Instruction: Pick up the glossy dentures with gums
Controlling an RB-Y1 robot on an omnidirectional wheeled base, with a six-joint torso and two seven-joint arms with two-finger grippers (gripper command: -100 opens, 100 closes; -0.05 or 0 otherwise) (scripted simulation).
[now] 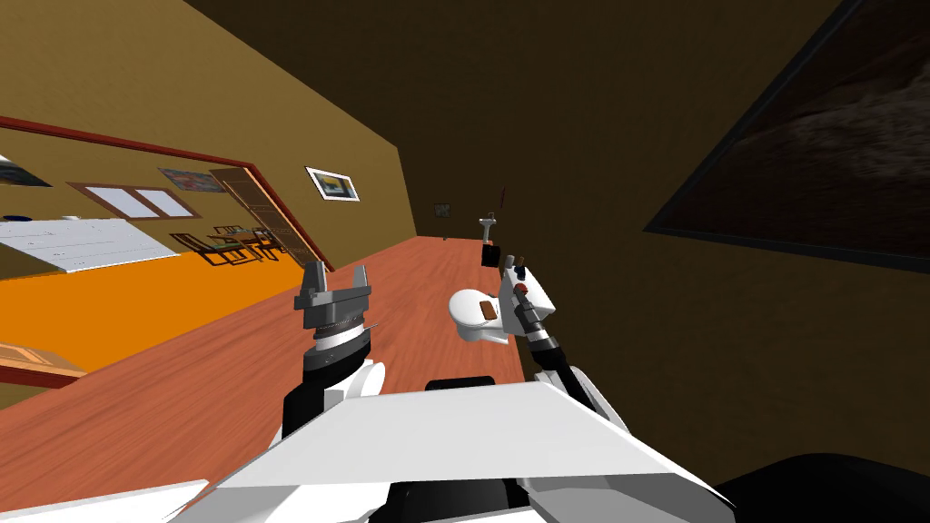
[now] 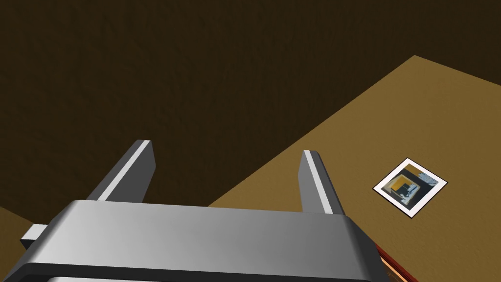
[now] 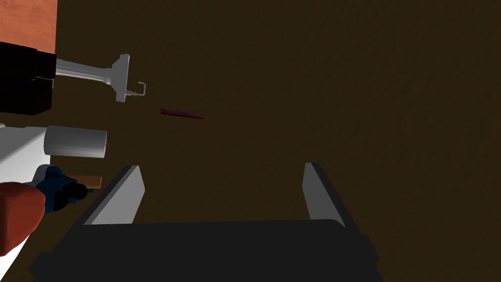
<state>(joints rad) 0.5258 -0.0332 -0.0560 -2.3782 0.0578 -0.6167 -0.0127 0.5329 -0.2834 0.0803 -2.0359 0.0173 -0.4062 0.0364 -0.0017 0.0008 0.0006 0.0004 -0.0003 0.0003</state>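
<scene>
Holds the white-and-dark left forearm point(image 1: 313, 399) up in front, left of centre, with the left gripper point(image 1: 338, 270), two thin light grey blade fingers on a grey box, pointing up and away. Has its fingers point(image 2: 313, 181) spread wide, nothing between them. Reaches the white-and-dark right forearm point(image 1: 556, 361) forward on the right side, further out than the left. Points the right gripper point(image 3: 222, 169), same grey blades on a dark box, ahead with fingers point(image 3: 128, 196) parted about a third of the wrist view's width, gripping nothing.
</scene>
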